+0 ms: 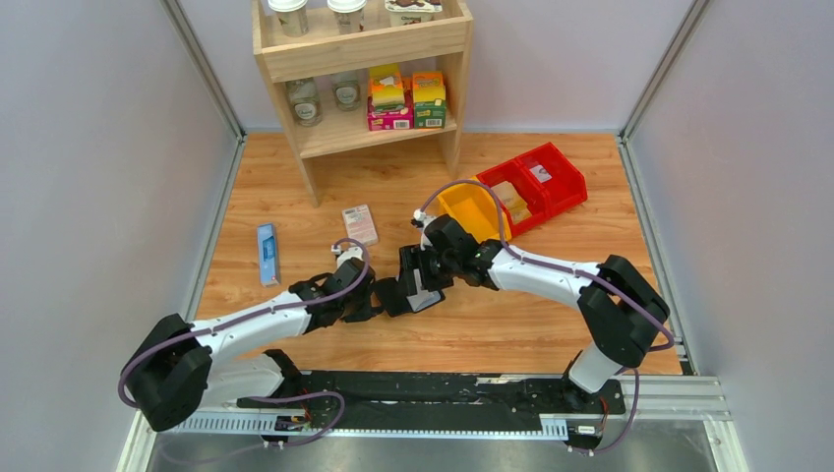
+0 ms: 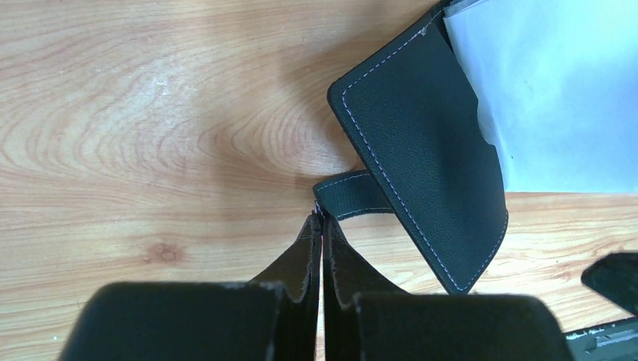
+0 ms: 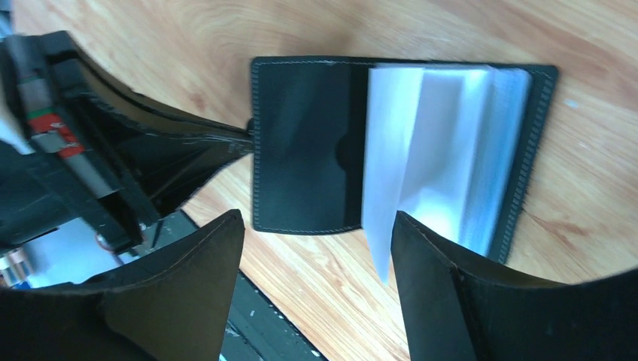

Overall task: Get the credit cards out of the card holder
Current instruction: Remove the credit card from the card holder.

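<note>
The black card holder (image 3: pixel 301 143) lies open on the wooden table, its grey-blue clear pocket sleeves (image 3: pixel 444 150) fanned up off the right half. My left gripper (image 2: pixel 322 218) is shut on the holder's small snap tab (image 2: pixel 353 194), low at the table surface. My right gripper (image 3: pixel 317 216) hovers open just above the holder's near edge. One finger (image 3: pixel 436 286) stands by the loose edge of a sleeve, without holding it. In the top view both grippers meet over the card holder (image 1: pixel 401 298) at the table's middle. No credit cards show; the sleeves hide whatever is in them.
A narrow blue box (image 1: pixel 267 254) and a pink-and-white box (image 1: pixel 360 224) lie left of and behind the holder. Yellow (image 1: pixel 470 208) and red bins (image 1: pixel 536 182) sit at the back right, a wooden shelf (image 1: pixel 359 69) with jars and cartons at the back. A metal rail (image 1: pixel 443 393) runs along the near edge.
</note>
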### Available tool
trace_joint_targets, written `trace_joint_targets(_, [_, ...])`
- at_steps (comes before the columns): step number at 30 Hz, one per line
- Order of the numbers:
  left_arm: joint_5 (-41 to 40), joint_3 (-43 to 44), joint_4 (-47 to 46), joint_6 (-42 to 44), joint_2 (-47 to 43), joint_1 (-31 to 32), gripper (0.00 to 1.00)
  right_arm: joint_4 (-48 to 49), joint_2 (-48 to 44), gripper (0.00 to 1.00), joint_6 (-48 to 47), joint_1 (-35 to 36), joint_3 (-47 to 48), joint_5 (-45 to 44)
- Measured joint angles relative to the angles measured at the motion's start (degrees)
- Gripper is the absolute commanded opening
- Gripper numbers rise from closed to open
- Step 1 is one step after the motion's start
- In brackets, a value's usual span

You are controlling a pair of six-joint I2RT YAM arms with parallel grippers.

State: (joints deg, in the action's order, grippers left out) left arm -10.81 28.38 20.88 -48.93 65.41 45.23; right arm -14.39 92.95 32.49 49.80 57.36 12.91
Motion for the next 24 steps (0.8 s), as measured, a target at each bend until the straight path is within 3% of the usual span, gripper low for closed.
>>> trace_joint_targets(4, [-0.09, -0.55, 0.35, -0.39, -1.18, 0.0, 0.05, 4.31, 0.74, 0.73, 0.13, 0.07, -0.07, 4.94])
trace_joint_targets(7, [-0.5, -1.14, 1.4, -0.9, -3.17, 0.0, 0.23, 7.58, 2.56, 0.73, 0.59, 0.28, -0.07, 8.7])
trace_joint_targets(12, [-2.12, -3.15, 3.89, -2.8, -10.62, 0.0, 0.32, 10.54, 8.68, 0.72, 1.22, 1.44, 1.16, 13.64])
trace_joint_targets(21, [-5.05, -4.46, 8.68, -5.29, -27.85, 0.0, 0.35, 10.36, 15.61, 0.71, 2.01, 2.89, 4.94, 16.06])
trace_joint_targets(24, [-4.98, -4.44, 7.93, -5.55, -29.97, 0.0, 0.29, 10.14, 15.17, 0.71, 1.77, 3.02, 4.83, 15.21])
